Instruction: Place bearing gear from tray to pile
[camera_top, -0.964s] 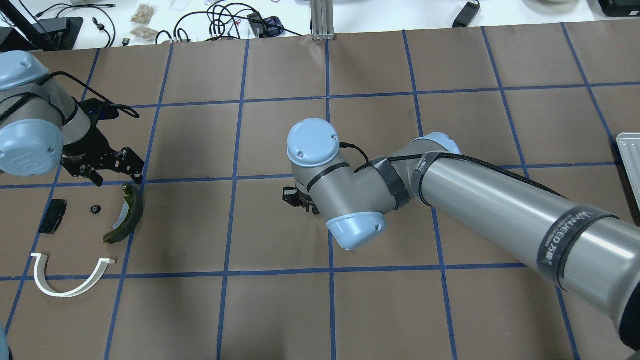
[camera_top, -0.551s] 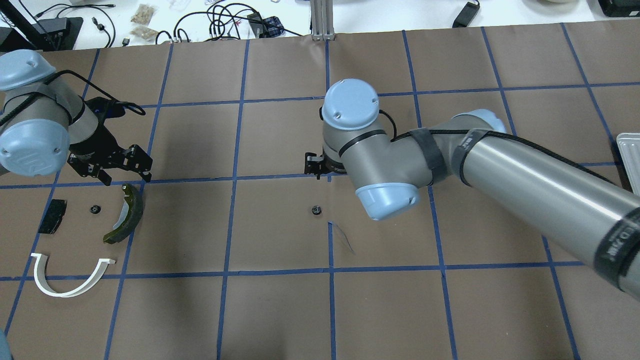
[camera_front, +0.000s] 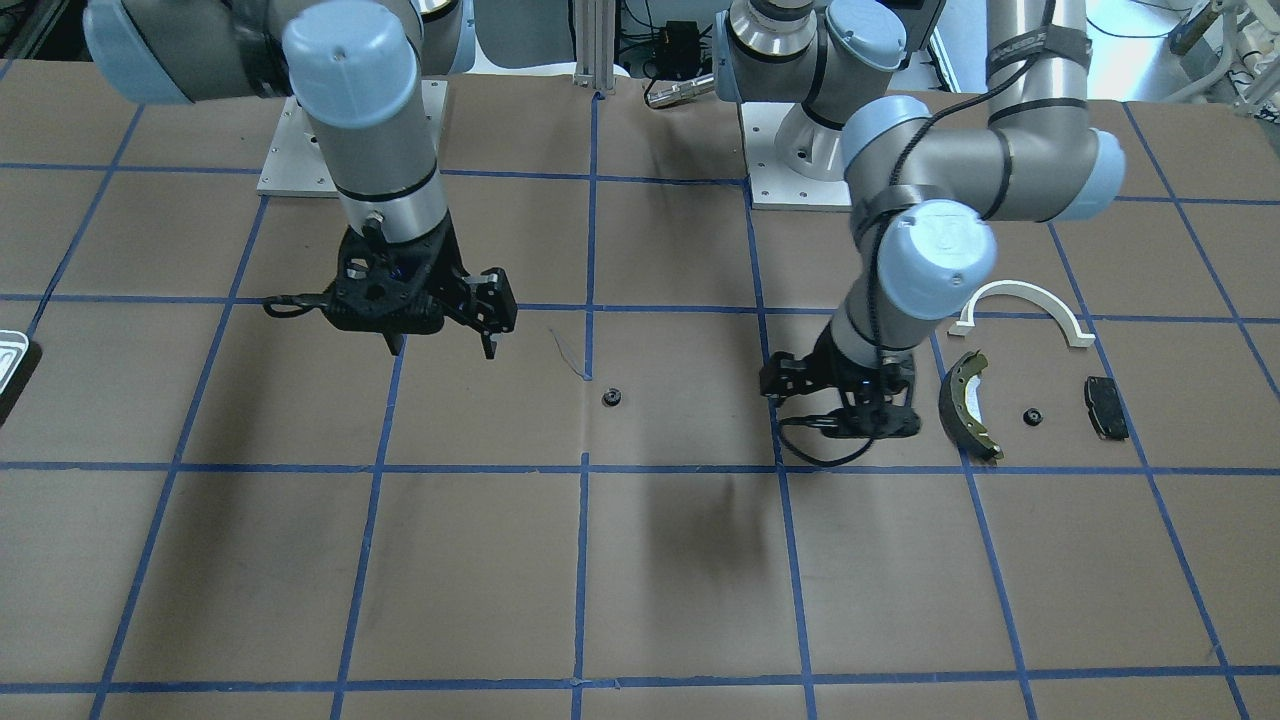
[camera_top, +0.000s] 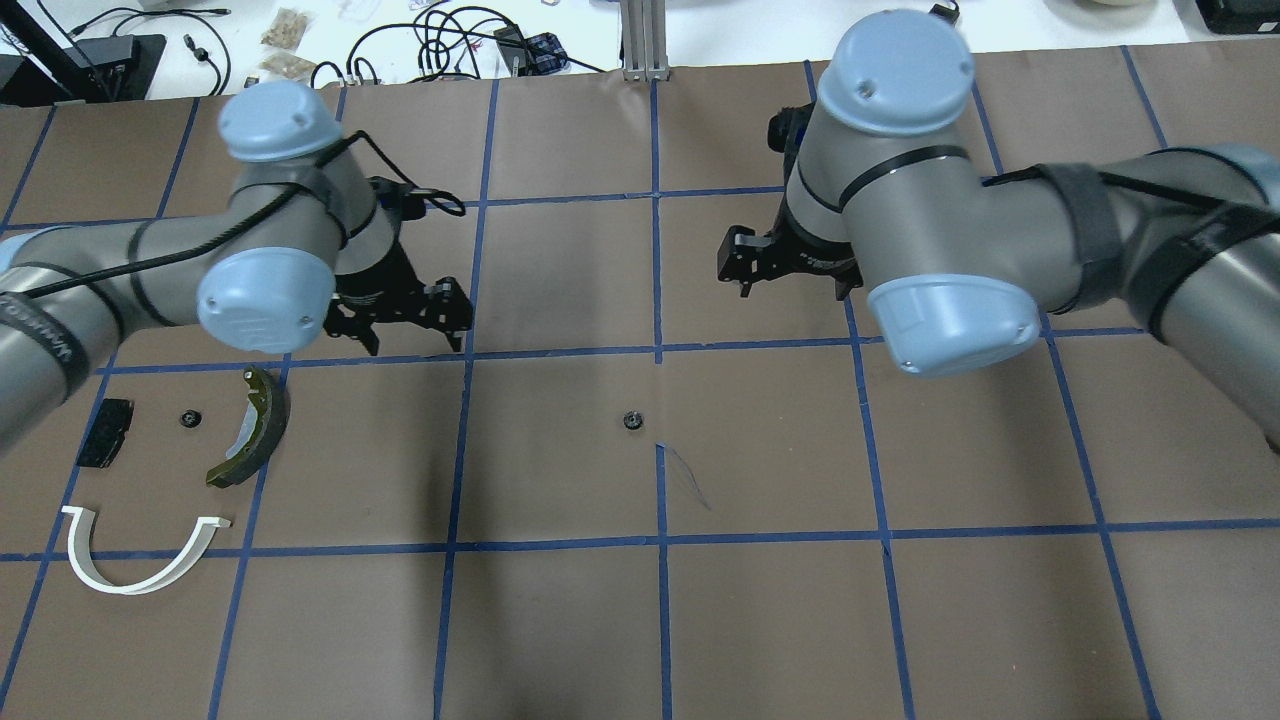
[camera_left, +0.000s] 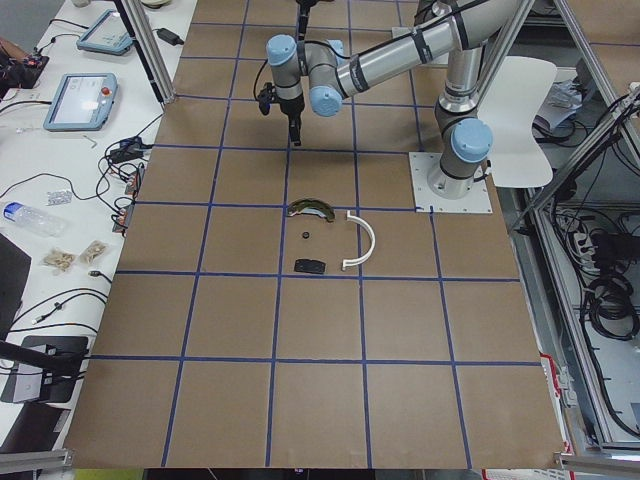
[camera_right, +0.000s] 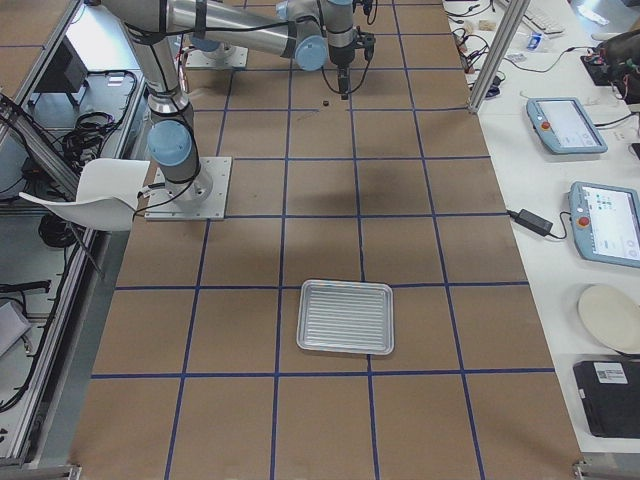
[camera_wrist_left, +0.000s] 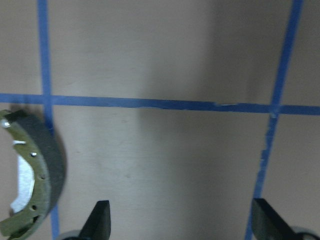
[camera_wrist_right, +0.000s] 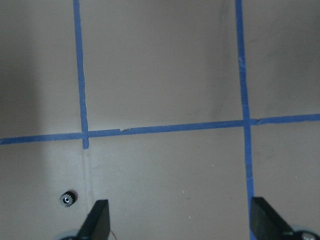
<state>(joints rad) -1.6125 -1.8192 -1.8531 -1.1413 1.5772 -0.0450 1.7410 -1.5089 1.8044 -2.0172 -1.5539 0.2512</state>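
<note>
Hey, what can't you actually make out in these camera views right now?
1. Tray: the front-facing view's left edge cuts off all but a corner. The exterior right view shows it whole, but too small to tell if small parts remain on it.
2. Bearing gear: too small in the overhead view to show its teeth.
3. Brake shoe: the left wrist view's left edge cuts it off.

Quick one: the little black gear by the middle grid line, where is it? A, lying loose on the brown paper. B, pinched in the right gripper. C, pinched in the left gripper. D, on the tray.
A: the bearing gear lies alone on the paper beside the centre line, and the right gripper and left gripper are both open, empty and clear of it.
</note>
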